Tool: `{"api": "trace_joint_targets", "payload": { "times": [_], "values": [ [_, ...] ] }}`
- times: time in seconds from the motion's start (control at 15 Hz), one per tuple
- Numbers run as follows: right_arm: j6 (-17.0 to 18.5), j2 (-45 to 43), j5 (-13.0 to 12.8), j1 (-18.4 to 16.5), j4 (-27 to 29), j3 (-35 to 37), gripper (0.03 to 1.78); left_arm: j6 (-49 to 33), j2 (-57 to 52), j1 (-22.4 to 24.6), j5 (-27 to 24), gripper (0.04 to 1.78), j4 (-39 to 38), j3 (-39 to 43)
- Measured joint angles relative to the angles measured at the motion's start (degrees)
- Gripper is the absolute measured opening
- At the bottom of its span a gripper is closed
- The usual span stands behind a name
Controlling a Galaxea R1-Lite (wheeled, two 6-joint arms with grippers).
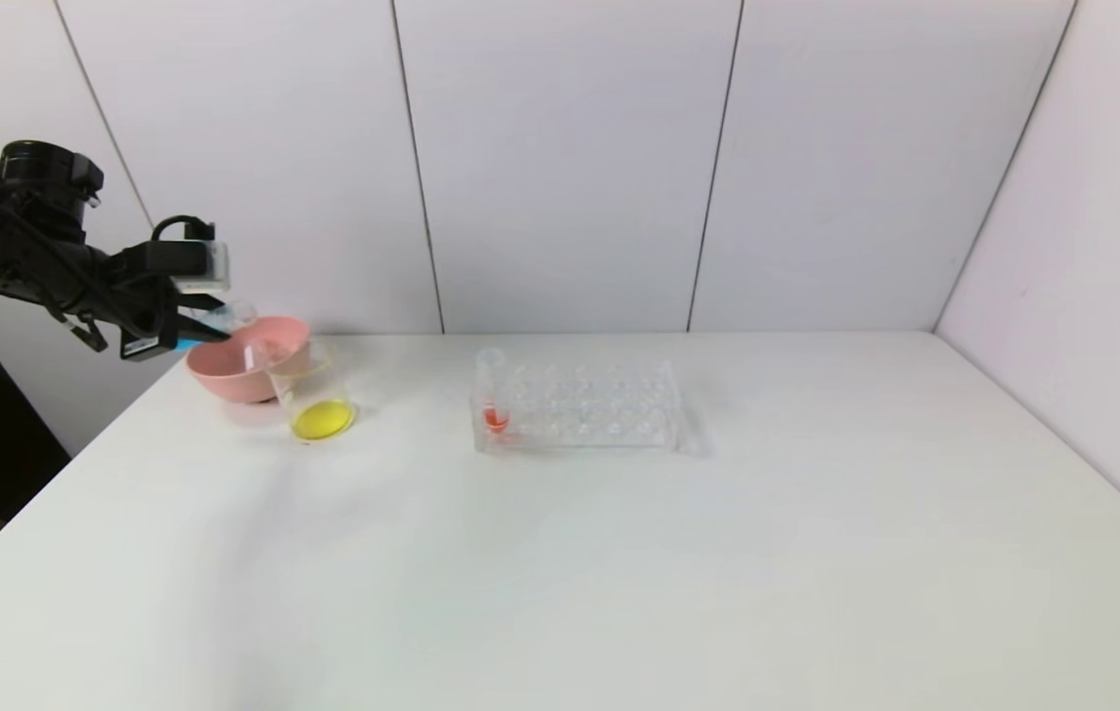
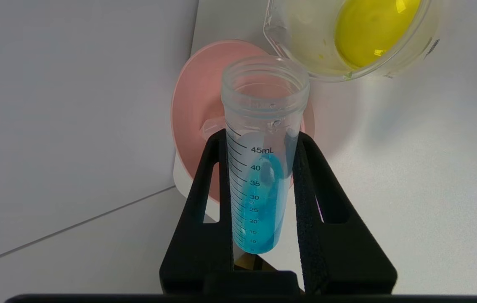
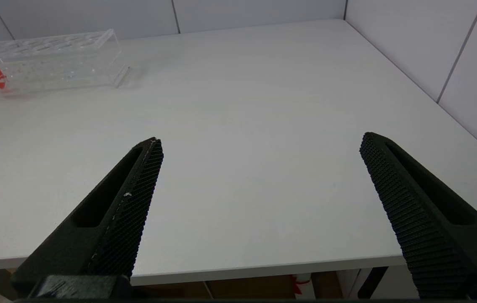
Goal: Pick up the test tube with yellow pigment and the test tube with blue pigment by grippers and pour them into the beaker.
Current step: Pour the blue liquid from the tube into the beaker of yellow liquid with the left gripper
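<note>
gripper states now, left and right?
Left gripper: shut on the test tube with blue pigment, near the beaker.
Right gripper: open, holding nothing, above the table.

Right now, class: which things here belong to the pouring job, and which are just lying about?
In the job:
- test tube with blue pigment, gripped by the left tool
- beaker, holding yellow liquid

Lying about:
- pink bowl
- clear rack with the red tube
- right tool, open over the table
</note>
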Motion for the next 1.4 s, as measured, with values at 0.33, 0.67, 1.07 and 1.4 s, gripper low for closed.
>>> {"api": "trace_joint_targets", "payload": {
  "times": [0.33,0.67,1.07,1.4],
  "values": [
    [0.00,0.00,0.00,-0.05,-0.01,0.00,1.71,0.66,0.17,-0.48,0.88,0.44,0.15,0.00],
    [0.00,0.00,0.00,-0.05,-0.01,0.00,1.71,0.77,0.28,-1.08,1.45,0.44,0.12,0.00],
    [0.00,0.00,0.00,-0.05,-0.01,0.00,1.71,2.19,0.52,-2.05,3.58,0.44,0.12,0.00],
    [0.00,0.00,0.00,-0.05,-0.01,0.00,1.71,3.89,0.63,-2.45,4.92,0.44,0.11,-0.06]
  ]
}}
